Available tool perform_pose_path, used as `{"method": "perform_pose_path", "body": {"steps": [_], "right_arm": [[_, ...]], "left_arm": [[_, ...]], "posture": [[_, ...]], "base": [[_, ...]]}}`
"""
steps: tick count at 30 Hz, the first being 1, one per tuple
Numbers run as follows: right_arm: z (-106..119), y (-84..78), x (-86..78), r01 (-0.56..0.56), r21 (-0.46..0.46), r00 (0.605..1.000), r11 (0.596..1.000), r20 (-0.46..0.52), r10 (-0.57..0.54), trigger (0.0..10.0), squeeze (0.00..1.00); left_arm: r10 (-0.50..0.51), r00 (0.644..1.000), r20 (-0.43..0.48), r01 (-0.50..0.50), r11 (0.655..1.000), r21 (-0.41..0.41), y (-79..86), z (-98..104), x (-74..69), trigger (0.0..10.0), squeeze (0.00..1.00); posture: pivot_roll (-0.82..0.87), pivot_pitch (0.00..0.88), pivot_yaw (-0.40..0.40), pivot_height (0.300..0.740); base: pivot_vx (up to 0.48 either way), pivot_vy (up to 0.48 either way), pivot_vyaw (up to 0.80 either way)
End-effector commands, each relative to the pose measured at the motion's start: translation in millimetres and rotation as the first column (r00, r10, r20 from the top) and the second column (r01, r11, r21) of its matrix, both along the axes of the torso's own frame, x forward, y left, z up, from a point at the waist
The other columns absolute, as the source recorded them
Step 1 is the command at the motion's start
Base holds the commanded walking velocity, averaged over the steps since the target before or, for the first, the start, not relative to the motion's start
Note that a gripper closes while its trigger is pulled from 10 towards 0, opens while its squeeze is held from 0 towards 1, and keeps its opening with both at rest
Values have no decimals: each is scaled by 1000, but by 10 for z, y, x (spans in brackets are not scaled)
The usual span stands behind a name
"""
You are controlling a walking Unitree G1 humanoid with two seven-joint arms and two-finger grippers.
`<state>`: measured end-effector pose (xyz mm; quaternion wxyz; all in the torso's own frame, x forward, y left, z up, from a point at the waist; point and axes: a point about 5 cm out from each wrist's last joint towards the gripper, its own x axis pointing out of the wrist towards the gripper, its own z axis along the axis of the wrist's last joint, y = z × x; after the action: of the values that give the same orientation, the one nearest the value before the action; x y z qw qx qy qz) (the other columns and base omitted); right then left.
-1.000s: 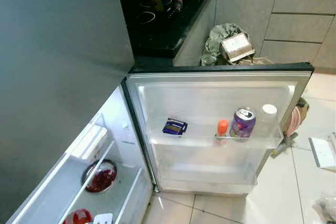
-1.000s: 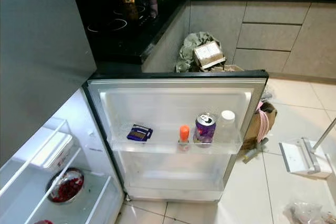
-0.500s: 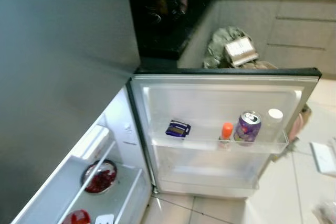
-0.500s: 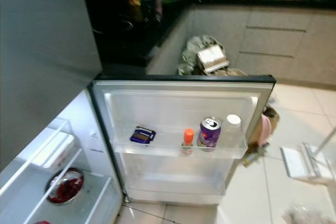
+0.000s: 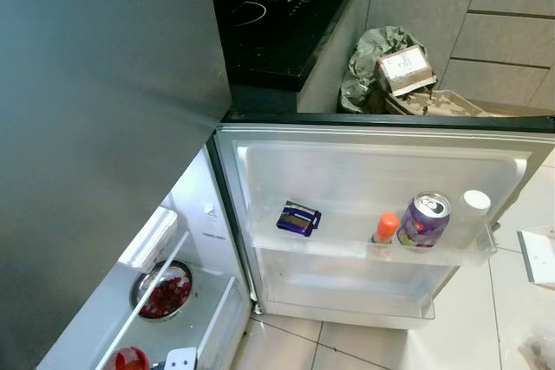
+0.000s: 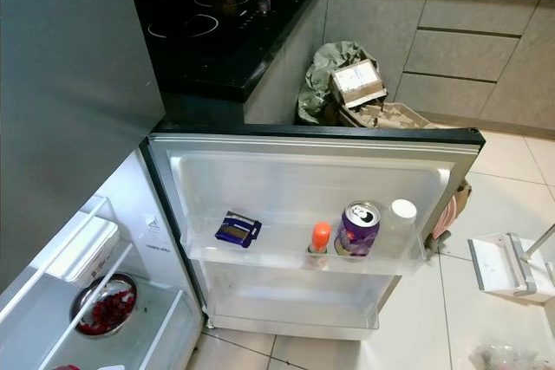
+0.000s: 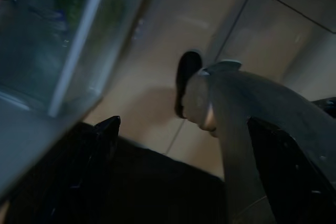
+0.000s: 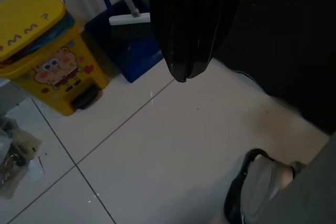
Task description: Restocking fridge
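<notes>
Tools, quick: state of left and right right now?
Left tool: fingers apart, open, holding nothing.
Right tool: fingers pressed together, closed, holding nothing.

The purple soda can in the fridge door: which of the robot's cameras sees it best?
The right eye view shows the purple can best: it stands whole near the middle of the door shelf, printed top visible, between the orange-capped bottle and the white-capped bottle. The left eye view shows the same can further toward the picture's edge. The wrist views look at floor.
</notes>
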<state>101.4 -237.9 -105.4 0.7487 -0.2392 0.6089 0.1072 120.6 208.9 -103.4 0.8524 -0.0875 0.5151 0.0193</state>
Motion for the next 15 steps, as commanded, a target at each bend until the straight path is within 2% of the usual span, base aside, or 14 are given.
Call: {"method": "perform_pose_path", "body": {"steps": [1,7,10,15], "right_arm": [[1,-34,-34,17,4,1000,1000,-3,-17,10000,0],[1,-27,-36,46,46,999,998,9,-47,10000,0],[0,-35,-59,72,73,997,995,-2,-72,10000,0],[6,-62,-66,69,66,998,995,-3,-69,10000,0]], "left_arm": [[-2,1000,-26,2,1000,-16,-24,-27,-78,10000,0],[1,1000,-27,-2,1000,-29,-43,-33,-93,10000,0],[5,1000,-27,-6,999,-36,-51,-34,-93,10000,0],[4,1000,-29,-5,999,-40,-60,-36,-93,10000,0]], "posture": [[-82,0,16,740],[-83,0,11,740],[-84,0,7,740],[-84,0,5,740]], "base": [[0,-461,0],[0,-464,0],[0,-465,740],[0,-469,770]]}}
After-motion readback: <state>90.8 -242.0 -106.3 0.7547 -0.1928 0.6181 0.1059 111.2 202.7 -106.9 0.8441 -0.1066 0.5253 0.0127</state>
